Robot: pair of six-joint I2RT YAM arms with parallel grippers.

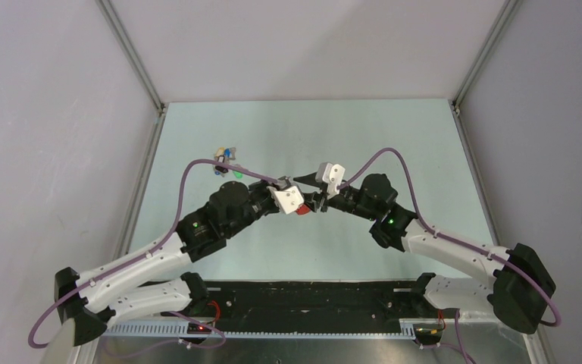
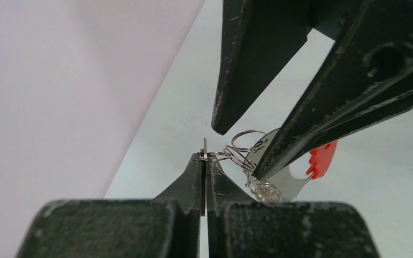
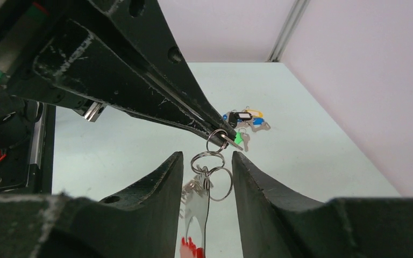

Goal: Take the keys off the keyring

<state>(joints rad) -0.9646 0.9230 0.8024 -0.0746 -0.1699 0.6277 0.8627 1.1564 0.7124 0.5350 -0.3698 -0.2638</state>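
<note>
My left gripper (image 2: 204, 158) is shut on a thin silver key (image 2: 205, 146), seen edge-on, that still sits on a small wire ring. From that ring hangs the keyring (image 2: 247, 141): linked silver wire rings and a flat silver tag with a red end (image 2: 322, 158). My right gripper (image 3: 207, 156) is open, with the rings (image 3: 218, 183) and the tag (image 3: 196, 207) hanging between its fingers. In the top view both grippers, left (image 1: 303, 203) and right (image 1: 314, 199), meet above the table's middle, with the red end (image 1: 301, 211) below them. Several loose keys (image 1: 226, 161) with coloured heads lie at the far left, also in the right wrist view (image 3: 242, 119).
The pale green table (image 1: 394, 136) is walled by light panels with aluminium posts (image 1: 132, 53) at the far corners. A black base strip (image 1: 311, 296) runs along the near edge. Purple cables (image 1: 394, 155) arch over both arms.
</note>
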